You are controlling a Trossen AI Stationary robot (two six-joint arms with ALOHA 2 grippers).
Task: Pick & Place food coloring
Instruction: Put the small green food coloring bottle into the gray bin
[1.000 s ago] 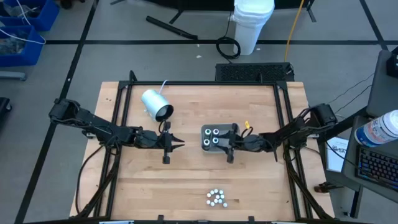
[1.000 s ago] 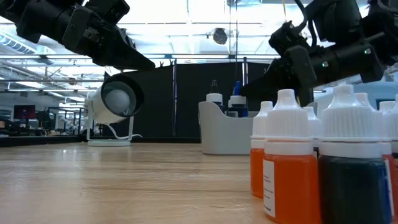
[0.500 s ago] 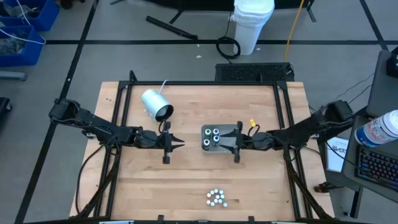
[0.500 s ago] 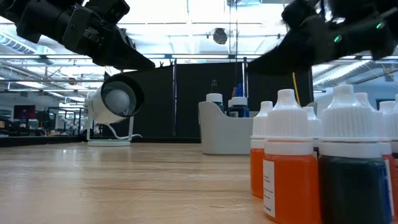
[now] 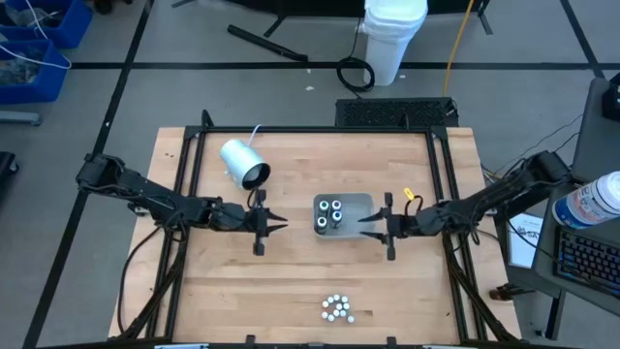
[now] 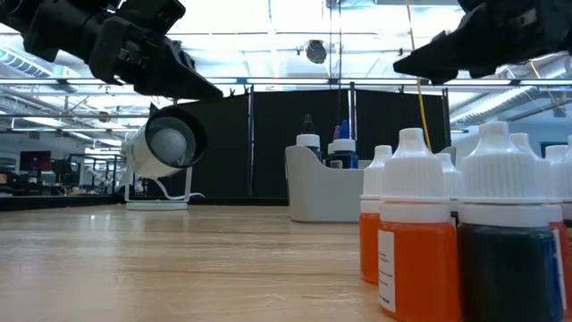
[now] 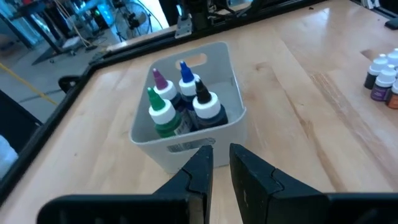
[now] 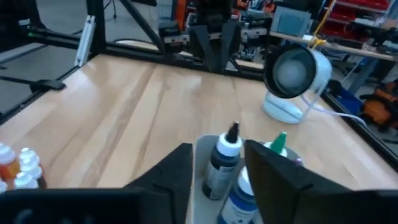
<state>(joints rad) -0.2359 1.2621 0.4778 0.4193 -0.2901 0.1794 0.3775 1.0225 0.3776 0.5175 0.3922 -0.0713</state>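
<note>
Right fingers [image 5: 372, 222] beside trayed bottles [image 5: 330, 213]

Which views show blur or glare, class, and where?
Low view: bright ceiling lights glare behind the arms, and the nearest food coloring bottles loom large at the right edge. Right wrist view: soft overall, the right gripper blurred. High view: evenly lit.

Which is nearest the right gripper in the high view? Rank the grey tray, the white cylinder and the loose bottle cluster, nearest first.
From the right gripper:
1. Grey tray, just beside it, toward the table's middle.
2. Loose bottle cluster, at the near table edge.
3. White cylinder, far across, past the tray.
</note>
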